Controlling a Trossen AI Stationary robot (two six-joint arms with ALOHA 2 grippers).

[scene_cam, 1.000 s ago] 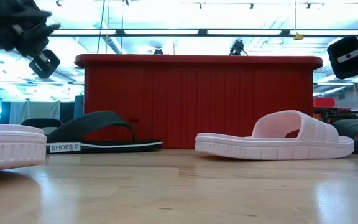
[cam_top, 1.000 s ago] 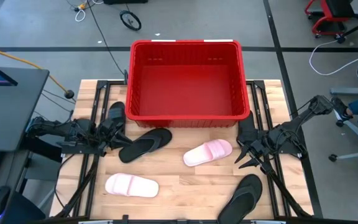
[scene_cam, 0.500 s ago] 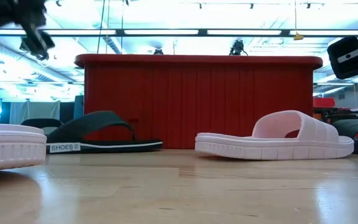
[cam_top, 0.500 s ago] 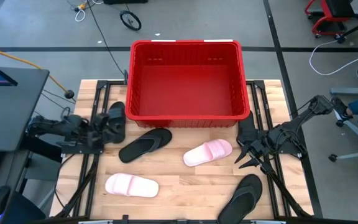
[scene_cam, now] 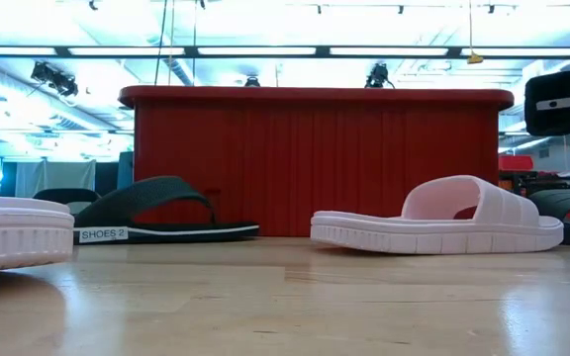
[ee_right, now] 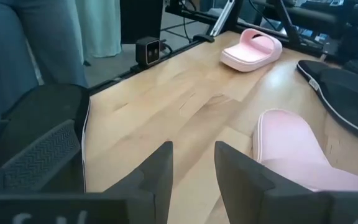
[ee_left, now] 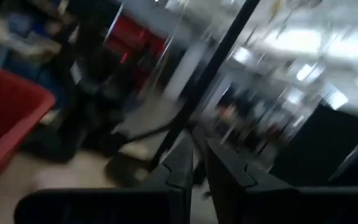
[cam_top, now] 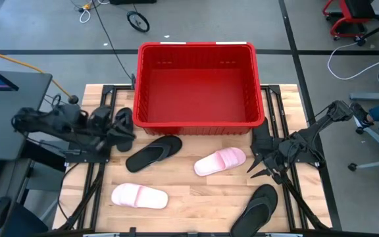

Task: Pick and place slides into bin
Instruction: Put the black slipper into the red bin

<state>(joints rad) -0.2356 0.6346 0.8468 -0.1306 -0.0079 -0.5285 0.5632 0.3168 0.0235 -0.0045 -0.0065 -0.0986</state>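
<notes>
The red bin (cam_top: 196, 82) stands at the table's far middle. In front of it lie a black flip-flop (cam_top: 153, 153) and a pale pink slide (cam_top: 220, 160), soles down. Another pink slide (cam_top: 139, 196) lies near left and another black flip-flop (cam_top: 255, 209) near right. My left gripper (cam_top: 126, 125) hovers by the bin's near left corner, above the table; its fingers (ee_left: 199, 167) are shut and empty. My right gripper (cam_top: 258, 164) is open and empty, just right of the middle pink slide (ee_right: 291, 149).
Black frame rails (cam_top: 101, 118) run along both table sides. A monitor and desk (cam_top: 5, 99) stand off the left edge. A person's legs (ee_right: 48, 43) show beyond the near edge in the right wrist view. Bare wood (cam_top: 196, 194) lies between the near shoes.
My left gripper has risen out of the low view's top left and drawn toward the table's far left, by the bin's corner, with the arm swinging left. The slides and bin have stayed where they were.
</notes>
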